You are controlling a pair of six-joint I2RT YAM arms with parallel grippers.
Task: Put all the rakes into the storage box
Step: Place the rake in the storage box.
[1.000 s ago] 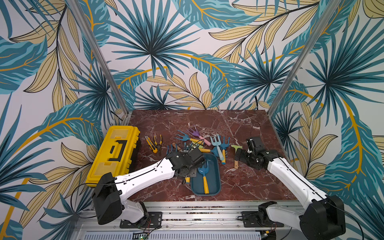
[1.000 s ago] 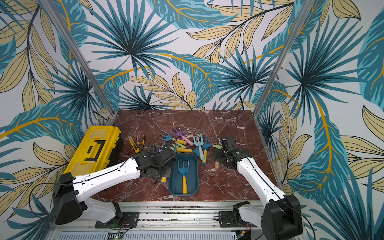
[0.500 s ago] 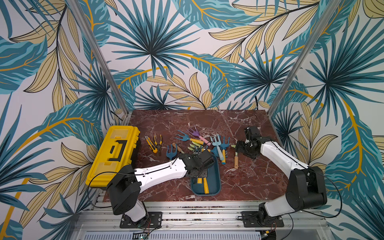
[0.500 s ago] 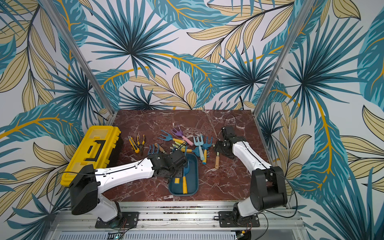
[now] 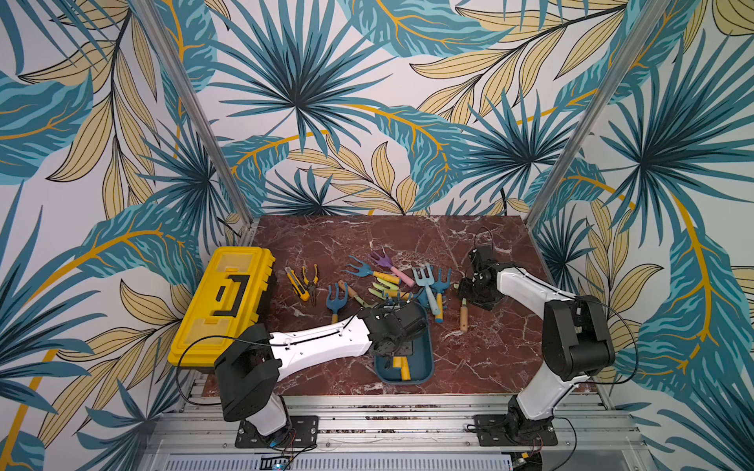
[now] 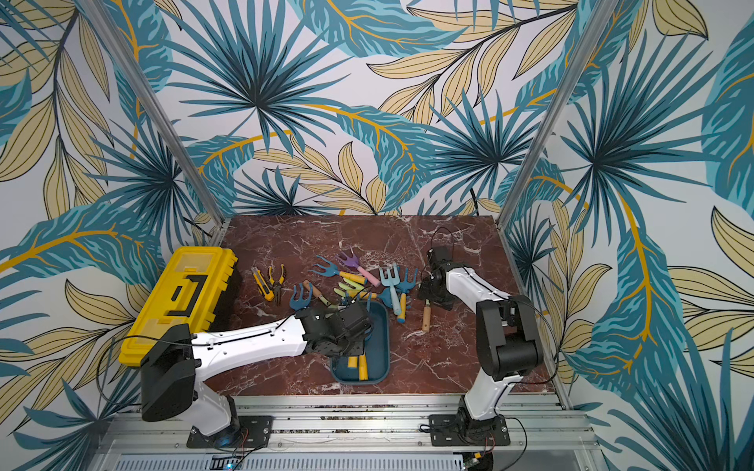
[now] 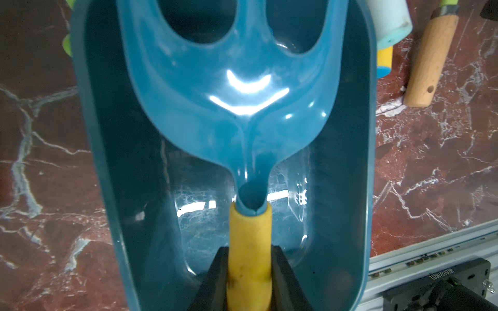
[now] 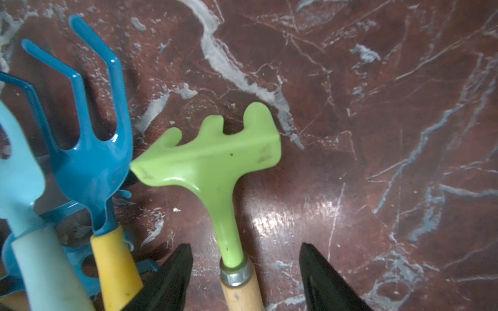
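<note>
Teal plastic storage box (image 7: 350,161) holds blue yellow-handled rake (image 7: 234,107); left end effector (image 7: 249,253) clamps its handle, I'd release next; right end effector (image 8: 245,246) gapes.

Box (image 5: 424,354): shallow dark-teal tray, rounded corners, front-centre of table (image 5: 489,346). Rake (image 7: 242,107): blue plastic head, yellow handle, lengthwise in Box, tines twd far end.

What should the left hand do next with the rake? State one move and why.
Probably lower a little and open: the left hand is shut on the yellow handle of the rake, whose blue head lies within the walls of the storage box.
</note>
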